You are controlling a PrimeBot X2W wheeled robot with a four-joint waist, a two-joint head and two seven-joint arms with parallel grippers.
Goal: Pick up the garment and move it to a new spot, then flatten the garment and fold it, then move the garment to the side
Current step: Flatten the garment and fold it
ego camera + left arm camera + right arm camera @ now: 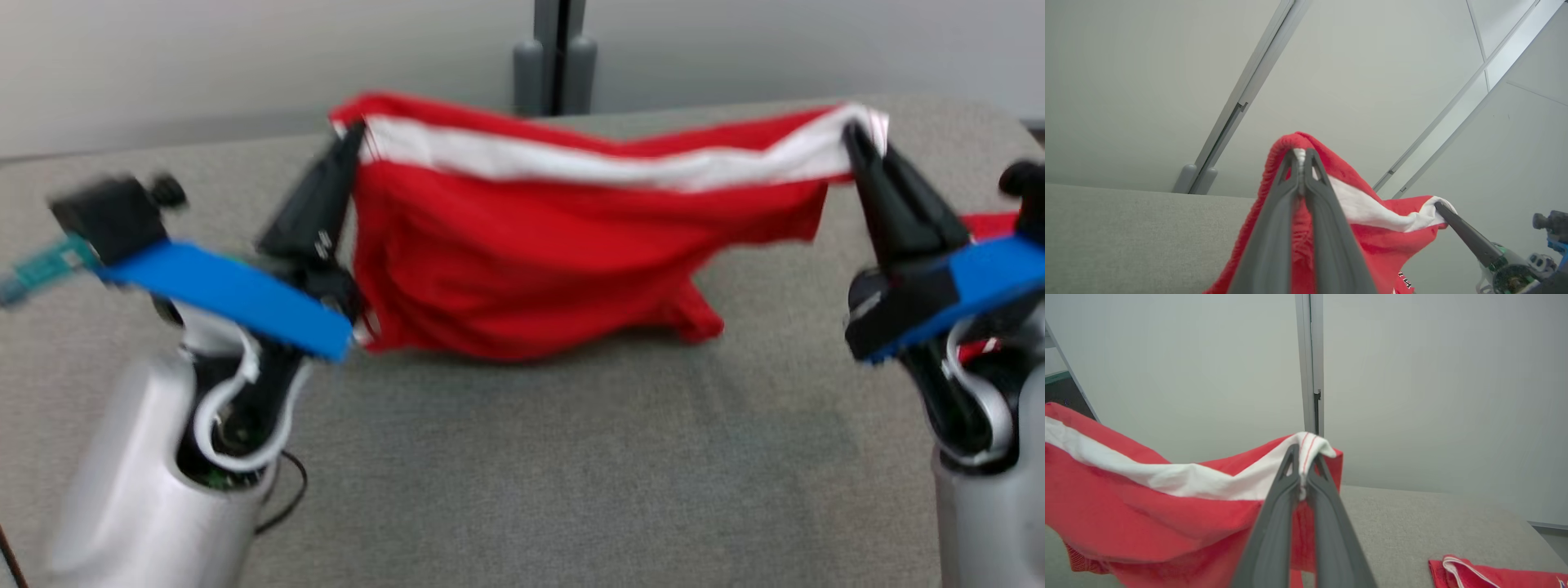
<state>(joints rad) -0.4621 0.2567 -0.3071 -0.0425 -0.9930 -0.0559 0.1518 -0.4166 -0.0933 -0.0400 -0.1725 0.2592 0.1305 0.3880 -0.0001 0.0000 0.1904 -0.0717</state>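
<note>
Above the middle of the grey table, slung between two arms: red garment with a white band along its top edge. Held up by both upper corners, sagging along the band, bunched below and apparently resting on the table surface. Left corner pinched in the left gripper, closed tight on the fabric, a sliver of white hem peeping out at the tips in the left wrist view. Right corner pinched likewise in the right gripper, white hem folded over the tips. Head view blurred, likely from motion.

Judged as the carry to a new spot, with flattening to follow. To do it well:

- Raise both corners evenly to lift the bunched bottom clear of the table, or drag it on purpose to trail the lower edge out straight.
- Draw the grippers apart only enough to take out the sag. Beyond that, risk of tugging a corner out of a thin pinch.
- Travel level and at one pace, with no twist between the wrists.
- Lay down trailing edge first, well away from the second red cloth lying near the table's right end.

Beyond the far edge, a grey post against a pale wall.
</note>
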